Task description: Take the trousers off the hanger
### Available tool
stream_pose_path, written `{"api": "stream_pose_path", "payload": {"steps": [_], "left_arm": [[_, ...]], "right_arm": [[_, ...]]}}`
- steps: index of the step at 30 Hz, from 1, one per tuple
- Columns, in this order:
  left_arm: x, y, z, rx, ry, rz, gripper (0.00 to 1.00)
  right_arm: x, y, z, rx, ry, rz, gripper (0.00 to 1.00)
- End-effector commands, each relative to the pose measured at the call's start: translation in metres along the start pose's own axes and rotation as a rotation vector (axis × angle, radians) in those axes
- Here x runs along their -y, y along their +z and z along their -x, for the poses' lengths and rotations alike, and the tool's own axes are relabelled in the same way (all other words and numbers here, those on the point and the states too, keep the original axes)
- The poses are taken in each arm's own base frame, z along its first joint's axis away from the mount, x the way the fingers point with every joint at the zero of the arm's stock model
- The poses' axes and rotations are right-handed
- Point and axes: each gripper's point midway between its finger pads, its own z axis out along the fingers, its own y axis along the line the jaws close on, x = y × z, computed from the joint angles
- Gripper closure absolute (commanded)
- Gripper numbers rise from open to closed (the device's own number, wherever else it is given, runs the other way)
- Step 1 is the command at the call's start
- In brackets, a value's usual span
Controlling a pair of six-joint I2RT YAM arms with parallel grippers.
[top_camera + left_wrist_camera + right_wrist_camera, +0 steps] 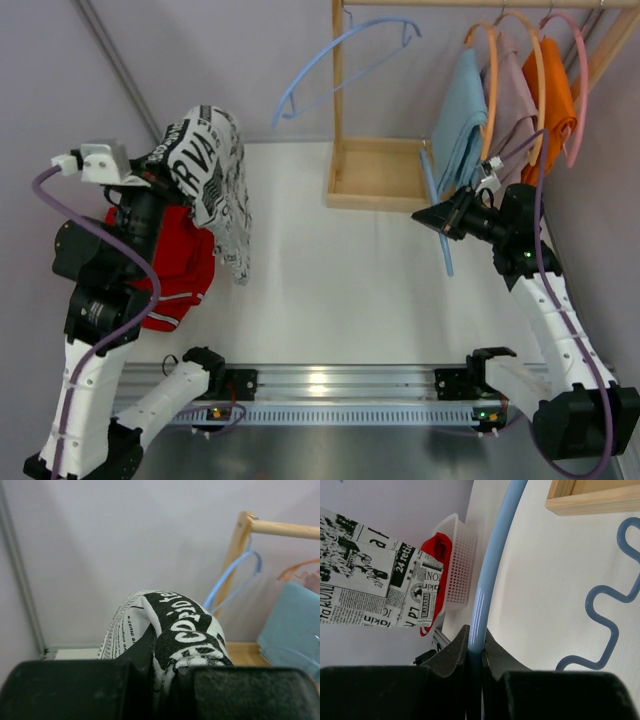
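Note:
My left gripper (172, 170) (167, 672) is shut on the white trousers with black print (212, 165) (175, 625), which hang from it above the table's left side. Below them the red trousers (175, 265) (434, 555) lie in a heap. On the right, my right gripper (430, 217) (476, 645) is shut on the bar of a light blue hanger (440, 235) (492, 565), now bare of cloth. Light blue trousers (462, 120), mauve trousers (515, 100) and orange trousers (556, 100) hang on hangers from the rack at the back right.
A wooden rack (375, 175) stands at the back, with another empty blue hanger (340, 60) (235, 580) hooked on its rail. A white mesh basket (457, 565) holds the red cloth at the left. An aluminium rail (330, 385) runs along the near edge.

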Motion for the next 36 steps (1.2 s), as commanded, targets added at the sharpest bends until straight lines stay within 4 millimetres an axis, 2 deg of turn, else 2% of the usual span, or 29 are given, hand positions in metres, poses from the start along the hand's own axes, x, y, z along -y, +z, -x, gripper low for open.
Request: {"api": "stream_pose_path", "payload": {"steps": [1,2,4,7,10,12,16,20,23,26,29,30,31,32,33,34,35,36], "left_arm": [[-0.031,-0.028,0.079,0.241,-0.009,0.144,1.0],[-0.047,-0.036,0.084,0.263,0.014,0.223,1.0],[-0.064,-0.049,0.09,0.287,0.061,0.307,1.0],[-0.099,-0.086,0.115,0.36,0.143,0.534,1.0],[-0.118,-0.122,0.14,0.419,0.224,0.726,1.0],[-0.118,-0.14,0.152,0.443,0.283,0.781,1.0],[-0.136,-0.161,0.155,0.405,0.42,0.947,1.0],[-0.156,-0.174,0.15,0.31,0.536,1.103,1.0],[-0.167,-0.169,0.134,0.23,0.619,1.131,1.0],[-0.179,-0.152,0.109,0.173,0.659,1.113,1.0],[-0.194,-0.126,0.077,0.115,0.713,1.08,1.0],[-0.201,-0.114,0.057,0.067,0.745,1.046,1.0],[-0.202,-0.107,0.056,0.095,0.755,1.034,1.0],[-0.207,-0.099,0.045,0.072,0.769,1.019,1.0],[-0.217,-0.085,0.024,0.025,0.783,1.006,1.0],[-0.221,-0.077,0.021,0.044,0.779,1.007,1.0],[-0.231,-0.063,-0.001,-0.001,0.782,0.992,1.0],[-0.236,-0.054,-0.009,-0.01,0.78,0.983,1.0]], "right_arm": [[-0.039,-0.006,0.029,0.085,-0.126,0.087,1.0],[-0.04,-0.006,0.029,0.084,-0.128,0.09,1.0],[-0.043,-0.007,0.029,0.084,-0.133,0.094,1.0],[-0.044,-0.007,0.029,0.078,-0.134,0.097,1.0],[-0.045,-0.007,0.027,0.074,-0.13,0.099,1.0],[-0.045,-0.007,0.026,0.072,-0.131,0.102,1.0],[-0.049,-0.008,0.026,0.065,-0.136,0.11,1.0],[-0.053,-0.01,0.028,0.065,-0.141,0.116,1.0],[-0.055,-0.009,0.029,0.064,-0.143,0.12,1.0],[-0.055,-0.008,0.029,0.058,-0.142,0.12,1.0],[-0.055,-0.008,0.03,0.056,-0.146,0.118,1.0],[-0.054,-0.008,0.031,0.061,-0.148,0.116,1.0],[-0.053,-0.007,0.03,0.057,-0.144,0.111,1.0],[-0.053,-0.007,0.03,0.059,-0.147,0.112,1.0],[-0.052,-0.007,0.031,0.06,-0.147,0.112,1.0],[-0.052,-0.006,0.031,0.058,-0.149,0.113,1.0],[-0.053,-0.006,0.032,0.06,-0.151,0.115,1.0],[-0.054,-0.006,0.032,0.062,-0.153,0.116,1.0]]}}
